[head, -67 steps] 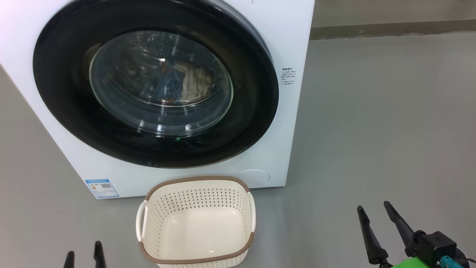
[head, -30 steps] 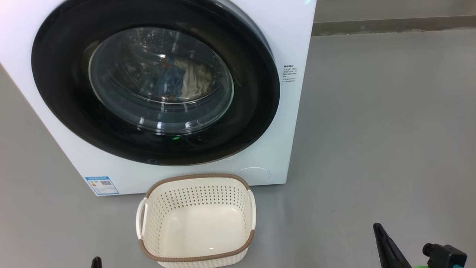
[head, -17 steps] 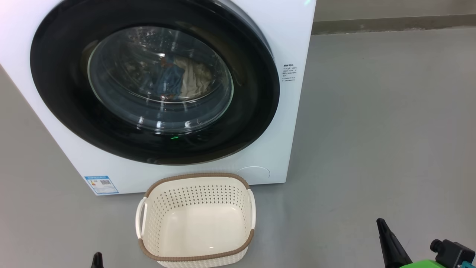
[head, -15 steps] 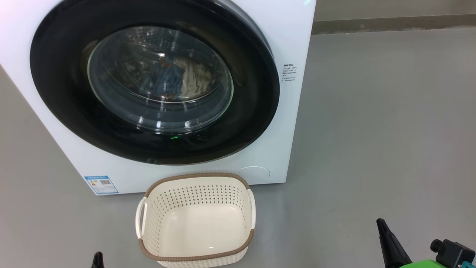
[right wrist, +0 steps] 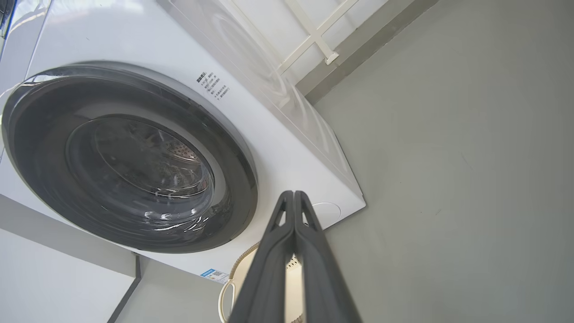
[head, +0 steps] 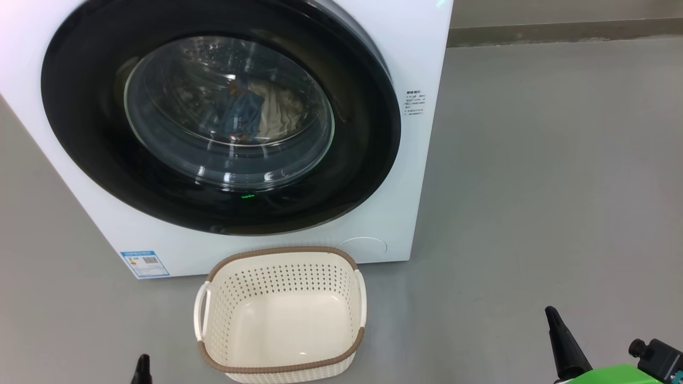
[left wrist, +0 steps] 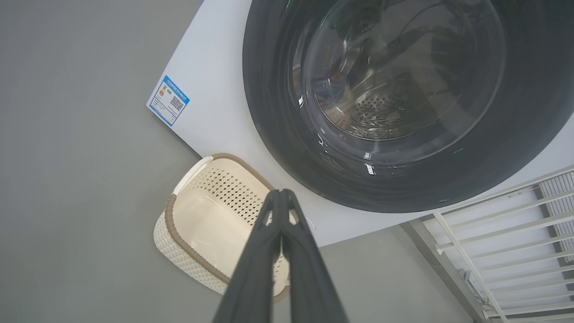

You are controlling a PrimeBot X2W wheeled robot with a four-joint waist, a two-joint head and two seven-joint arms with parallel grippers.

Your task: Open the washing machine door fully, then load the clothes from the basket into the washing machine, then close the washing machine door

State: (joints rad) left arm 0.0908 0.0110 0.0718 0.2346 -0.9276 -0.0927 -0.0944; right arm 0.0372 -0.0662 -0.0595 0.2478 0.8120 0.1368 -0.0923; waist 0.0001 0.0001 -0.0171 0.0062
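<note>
The white washing machine (head: 421,176) stands ahead with its round glossy black door (head: 363,160) flat against the front. Through the glass I see the clothes (head: 256,112), blue and cream fabric, lying inside the drum. In front of the machine the cream basket (head: 283,255) with a brown rim stands on the floor with nothing in it. My left gripper (head: 143,365) pokes up at the bottom edge, left of the basket. My right gripper (head: 550,314) is low at the right, well clear of both. Both are shut and hold nothing: left gripper (left wrist: 280,194), right gripper (right wrist: 293,194).
Grey floor (head: 533,186) spreads wide to the right of the machine. A dark skirting strip (head: 560,31) runs along the far wall. A white slatted rack (left wrist: 502,233) stands beside the machine. A blue label sticker (head: 144,264) marks its lower left corner.
Both grippers have sunk toward the bottom edge. Their fingers stood apart in the earliest frame and are together now. The basket and the door have not moved.
</note>
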